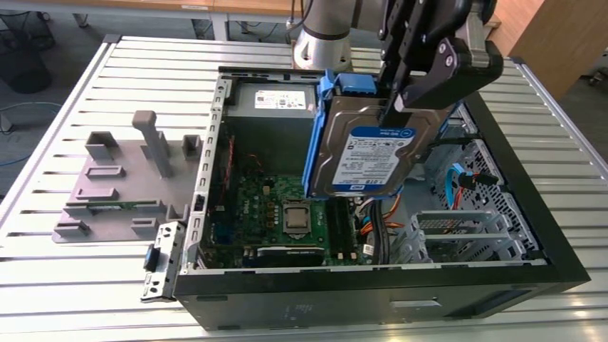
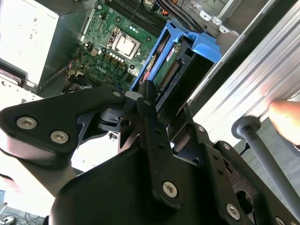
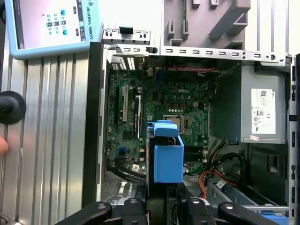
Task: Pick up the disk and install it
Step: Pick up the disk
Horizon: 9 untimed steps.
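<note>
Hanging near upright, the disk (image 1: 366, 158) is held by its upper end in the clenched claw (image 1: 405, 107), above the open computer case (image 1: 380, 288) and over the circuit board (image 1: 285, 206). Judged progress: pick-up done, installation outstanding, since the disk sits in no bay. Labels: a white-and-blue one on the disk and a white sticker on the grey box (image 1: 270, 100); print not recorded.

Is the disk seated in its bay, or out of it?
Out. The end effector holds the disk on edge above the motherboard, apart from the drive cage.
</note>
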Available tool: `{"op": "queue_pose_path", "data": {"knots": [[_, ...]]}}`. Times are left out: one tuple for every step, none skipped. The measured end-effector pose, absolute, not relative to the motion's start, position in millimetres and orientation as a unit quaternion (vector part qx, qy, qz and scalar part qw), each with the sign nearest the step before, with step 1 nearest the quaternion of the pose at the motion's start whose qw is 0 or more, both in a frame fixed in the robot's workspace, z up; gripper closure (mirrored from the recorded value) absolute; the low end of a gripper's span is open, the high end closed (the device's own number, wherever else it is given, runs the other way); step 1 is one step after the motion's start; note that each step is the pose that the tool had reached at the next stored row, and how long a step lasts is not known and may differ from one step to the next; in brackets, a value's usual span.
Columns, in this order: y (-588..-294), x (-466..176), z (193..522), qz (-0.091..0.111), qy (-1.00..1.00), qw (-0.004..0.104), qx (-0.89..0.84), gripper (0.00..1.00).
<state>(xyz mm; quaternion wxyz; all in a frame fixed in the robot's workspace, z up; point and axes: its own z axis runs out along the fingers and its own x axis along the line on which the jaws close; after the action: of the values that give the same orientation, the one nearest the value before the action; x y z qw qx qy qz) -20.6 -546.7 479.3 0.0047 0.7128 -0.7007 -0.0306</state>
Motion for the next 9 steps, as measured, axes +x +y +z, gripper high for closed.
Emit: {"op": "queue_pose_path", "data": {"knots": [[-547, -19, 479, -0.031, -0.701, 0.005, 0.713, 0.65], [-547, -17, 479, -0.031, -0.701, 0.005, 0.713, 0.65], [-547, -16, 479, -0.031, -0.701, 0.005, 0.713, 0.65], [-547, -14, 479, -0.031, -0.701, 0.005, 0.713, 0.65], [-547, -12, 479, -0.031, -0.701, 0.005, 0.713, 0.65], [-547, -10, 479, -0.031, -0.701, 0.005, 0.713, 0.65], [-547, -8, 479, -0.031, -0.701, 0.005, 0.713, 0.65], [-547, -6, 479, -0.031, -0.701, 0.005, 0.713, 0.65], [-547, -4, 479, -0.031, -0.701, 0.005, 0.713, 0.65]]}}
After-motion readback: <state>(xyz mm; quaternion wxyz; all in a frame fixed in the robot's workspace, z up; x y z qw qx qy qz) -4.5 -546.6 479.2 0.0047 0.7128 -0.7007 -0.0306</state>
